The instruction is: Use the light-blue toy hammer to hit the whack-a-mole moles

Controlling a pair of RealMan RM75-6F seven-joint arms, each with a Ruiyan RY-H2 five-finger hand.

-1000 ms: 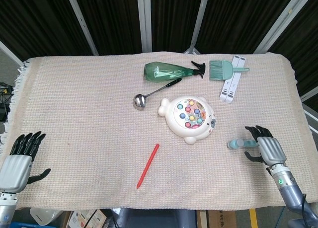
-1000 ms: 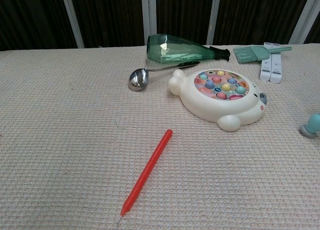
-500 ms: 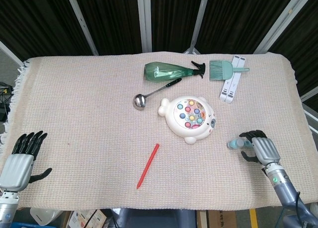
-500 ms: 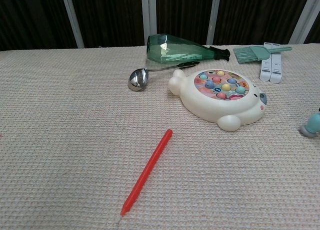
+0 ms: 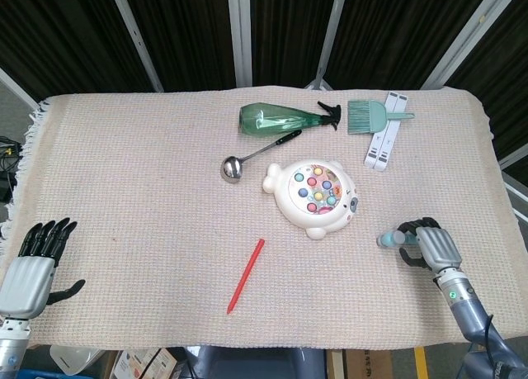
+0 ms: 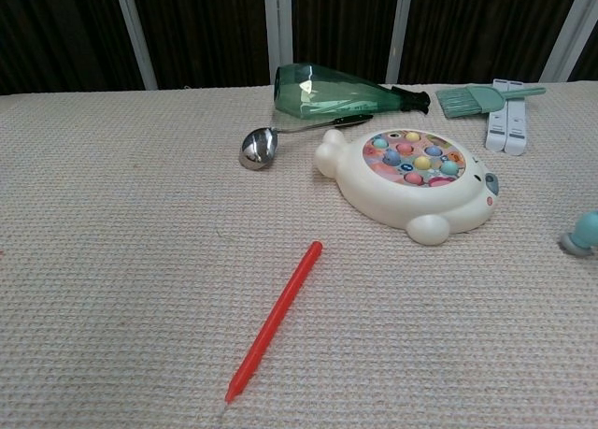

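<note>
Head view: beige woven cloth (image 5: pixel 148 197) before dark slats; left hand (image 5: pixel 31 267) spread, right hand (image 5: pixel 429 245) curled on hammer (image 5: pixel 389 239).

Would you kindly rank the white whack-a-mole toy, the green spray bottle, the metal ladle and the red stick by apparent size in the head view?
1. White whack-a-mole toy
2. Green spray bottle
3. Metal ladle and red stick: too alike in length to rank.

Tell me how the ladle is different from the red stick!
The ladle is shiny silver with a round bowl and a dark handle; the red stick is plain red and thin all along. The ladle lies beside the green bottle; the red stick lies alone, nearer the front edge. Both lie flat on the cloth.
</note>
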